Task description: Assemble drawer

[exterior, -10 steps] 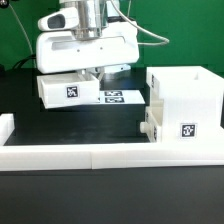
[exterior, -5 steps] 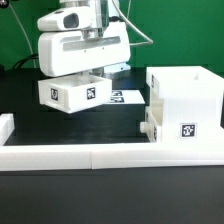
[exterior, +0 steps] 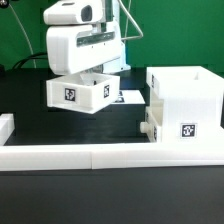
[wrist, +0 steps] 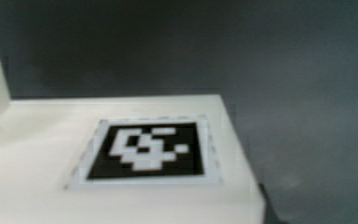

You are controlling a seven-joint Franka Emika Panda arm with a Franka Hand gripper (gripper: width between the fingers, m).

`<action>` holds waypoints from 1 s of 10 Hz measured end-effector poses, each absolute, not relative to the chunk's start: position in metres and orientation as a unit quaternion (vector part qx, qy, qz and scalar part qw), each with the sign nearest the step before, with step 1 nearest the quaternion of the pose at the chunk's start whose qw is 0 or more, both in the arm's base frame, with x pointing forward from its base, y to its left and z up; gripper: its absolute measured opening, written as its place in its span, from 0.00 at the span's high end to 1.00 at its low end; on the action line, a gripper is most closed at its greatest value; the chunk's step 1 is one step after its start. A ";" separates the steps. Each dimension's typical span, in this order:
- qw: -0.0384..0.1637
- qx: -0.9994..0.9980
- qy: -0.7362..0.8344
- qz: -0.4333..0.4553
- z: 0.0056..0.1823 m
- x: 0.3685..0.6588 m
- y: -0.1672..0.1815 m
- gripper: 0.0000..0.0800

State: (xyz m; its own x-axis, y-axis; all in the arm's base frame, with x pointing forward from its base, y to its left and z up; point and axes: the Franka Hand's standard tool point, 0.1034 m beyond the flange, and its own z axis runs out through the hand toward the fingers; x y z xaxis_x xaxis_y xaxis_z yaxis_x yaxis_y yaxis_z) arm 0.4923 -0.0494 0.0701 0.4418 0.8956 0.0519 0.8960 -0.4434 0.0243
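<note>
In the exterior view my gripper (exterior: pixel 88 74) is shut on one shallow white drawer tray (exterior: pixel 80 92) and holds it tilted, off the black table, left of the housing. My fingertips are hidden by the tray's wall. The tall white box housing (exterior: pixel 185 100) stands at the exterior view's right, with a tag on its front. A second tray (exterior: pixel 150 126) sticks out of its lower left side. In the wrist view a white tray face with a black-and-white tag (wrist: pixel 149 150) fills the near part; my fingers do not show there.
The low white border wall (exterior: pixel 100 156) runs along the front, with a raised end (exterior: pixel 5 125) at the exterior view's left. The marker board (exterior: pixel 127 98) lies flat on the table behind the held tray. Cables hang behind the arm.
My gripper has carried the tray toward the exterior view's right, closer to the housing. The tray now covers more of the marker board. The housing has not moved.
</note>
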 end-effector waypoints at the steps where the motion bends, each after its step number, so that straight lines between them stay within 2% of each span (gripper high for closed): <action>1: 0.003 -0.838 -0.545 -0.028 0.070 0.492 -0.050 0.95; 4: 0.002 -0.816 -0.578 -0.027 0.070 0.492 -0.050 0.95; 8: 0.015 -0.803 -0.595 -0.024 0.074 0.523 -0.022 0.95; 10: 0.021 -0.787 -0.616 -0.021 0.068 0.529 -0.020 0.95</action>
State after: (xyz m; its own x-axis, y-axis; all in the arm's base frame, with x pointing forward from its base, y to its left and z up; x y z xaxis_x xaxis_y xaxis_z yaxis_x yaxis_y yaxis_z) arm 0.5288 -0.0198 0.0683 0.2394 0.9692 0.0581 0.9709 -0.2393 -0.0077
